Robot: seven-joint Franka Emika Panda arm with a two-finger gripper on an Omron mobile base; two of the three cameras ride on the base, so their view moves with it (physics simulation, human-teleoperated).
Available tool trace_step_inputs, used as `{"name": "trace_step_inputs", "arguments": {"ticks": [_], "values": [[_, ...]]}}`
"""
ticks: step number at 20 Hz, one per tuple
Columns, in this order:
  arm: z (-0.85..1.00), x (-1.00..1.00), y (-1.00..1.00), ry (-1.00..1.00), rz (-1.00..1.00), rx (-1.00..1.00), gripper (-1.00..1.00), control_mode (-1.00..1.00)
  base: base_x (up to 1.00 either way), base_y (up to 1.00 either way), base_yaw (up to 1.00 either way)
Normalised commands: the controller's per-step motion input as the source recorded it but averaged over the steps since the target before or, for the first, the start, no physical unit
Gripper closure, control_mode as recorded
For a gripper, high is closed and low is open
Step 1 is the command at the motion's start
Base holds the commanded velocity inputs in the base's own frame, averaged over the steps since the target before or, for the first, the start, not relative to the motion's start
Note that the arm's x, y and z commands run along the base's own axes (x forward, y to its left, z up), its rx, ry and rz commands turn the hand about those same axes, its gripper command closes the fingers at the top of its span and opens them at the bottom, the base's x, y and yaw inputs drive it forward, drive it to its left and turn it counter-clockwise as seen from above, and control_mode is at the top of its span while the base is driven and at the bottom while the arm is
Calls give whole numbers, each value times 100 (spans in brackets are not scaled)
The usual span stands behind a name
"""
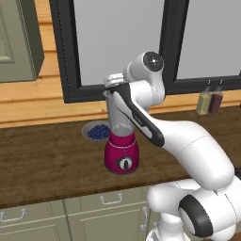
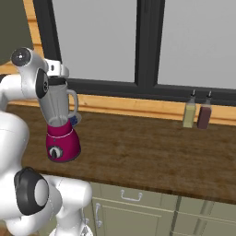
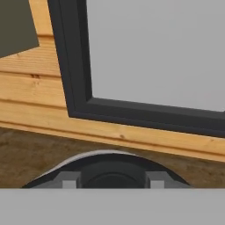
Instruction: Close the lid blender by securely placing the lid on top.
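The blender (image 1: 121, 153) (image 2: 62, 144) stands on the wooden counter (image 1: 47, 160), a clear grey jar with a side handle on a magenta base with a round knob. The black lid (image 2: 57, 82) (image 3: 113, 169) lies level at the jar's mouth, and the jar's pale rim curves around it in the hand view. My gripper (image 1: 113, 85) (image 2: 56, 76) (image 3: 112, 182) reaches forward over the jar, pointing mostly toward the wall and window. Its fingertips (image 3: 68, 183) sit on either side of the lid's raised centre, shut on it.
A grey bowl of blueberries (image 1: 96, 132) sits just behind the blender to its left. Two small bottles (image 1: 209, 100) (image 2: 196, 114) stand at the back right under the dark window frame (image 3: 132, 112). Cabinet doors (image 1: 103, 212) run below the counter edge.
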Motion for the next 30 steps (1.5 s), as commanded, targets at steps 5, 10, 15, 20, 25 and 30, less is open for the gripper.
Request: {"name": "trace_step_inputs", "arguments": {"ticks": [5, 10, 15, 20, 25, 30], "values": [[0, 0, 2, -9, 0, 0, 100, -100, 0, 0, 0], [-4, 0, 5, -11, 0, 0, 100, -100, 0, 0, 0], [-7, 0, 2, -8, 0, 0, 100, -100, 0, 0, 0], [-8, 0, 0, -4, 0, 0, 100, -100, 0, 0, 0], [-9, -5, 0, 0, -1, 0, 100, -100, 0, 0, 0], [-22, -1, 0, 0, -1, 0, 100, -100, 0, 0, 0]]}}
